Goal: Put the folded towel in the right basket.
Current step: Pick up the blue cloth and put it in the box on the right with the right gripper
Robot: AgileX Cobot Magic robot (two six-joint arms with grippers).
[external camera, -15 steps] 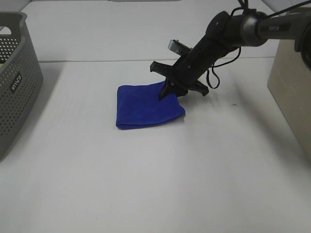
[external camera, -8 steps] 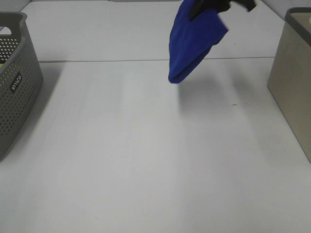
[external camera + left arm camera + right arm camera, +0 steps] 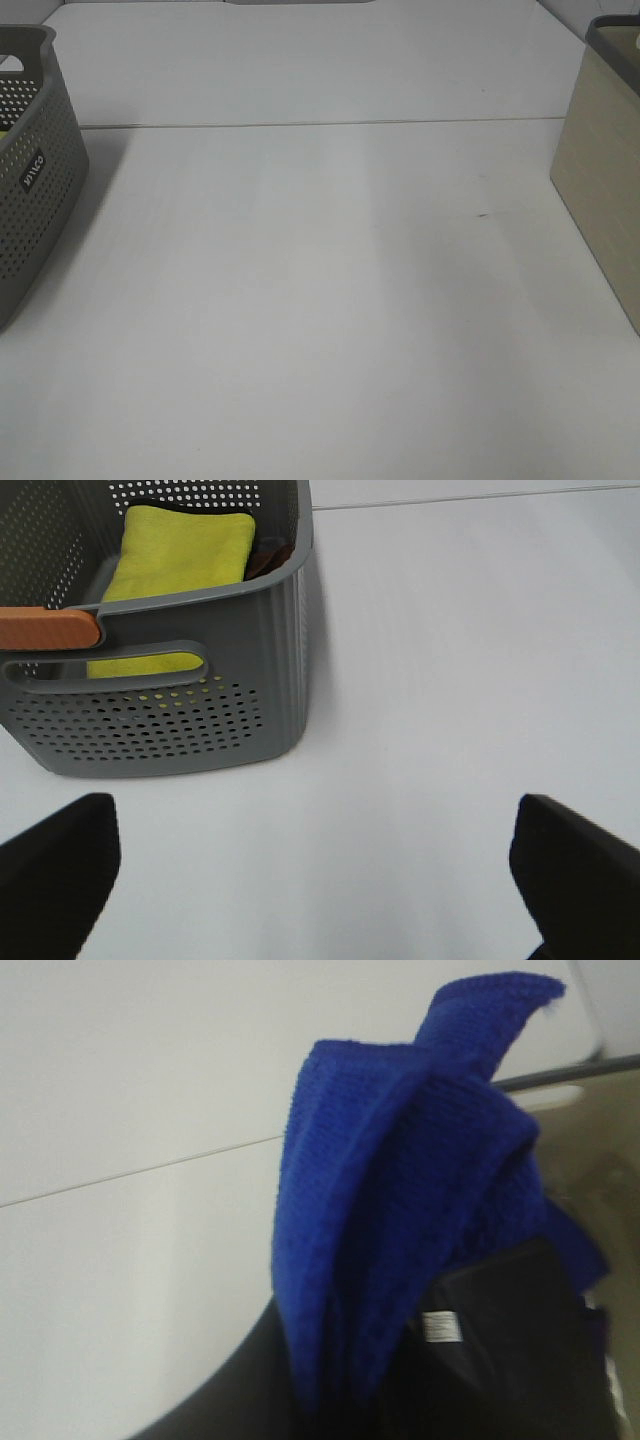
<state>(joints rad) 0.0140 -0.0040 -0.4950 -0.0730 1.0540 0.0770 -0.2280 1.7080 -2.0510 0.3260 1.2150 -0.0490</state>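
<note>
At far left, the grey basket (image 3: 40,170) holds a yellow towel (image 3: 185,555); the left gripper (image 3: 312,825) hovers beside it over the worktop (image 3: 320,300), jaws spread wide. Rightward, the right gripper (image 3: 450,1360) clamps the blue towel (image 3: 400,1180) aloft, near the beige basket (image 3: 605,170).

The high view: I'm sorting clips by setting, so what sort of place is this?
Probably a lab test bench, not a home: a plain white table, a grey perforated basket at one side, a beige basket at the other.
</note>
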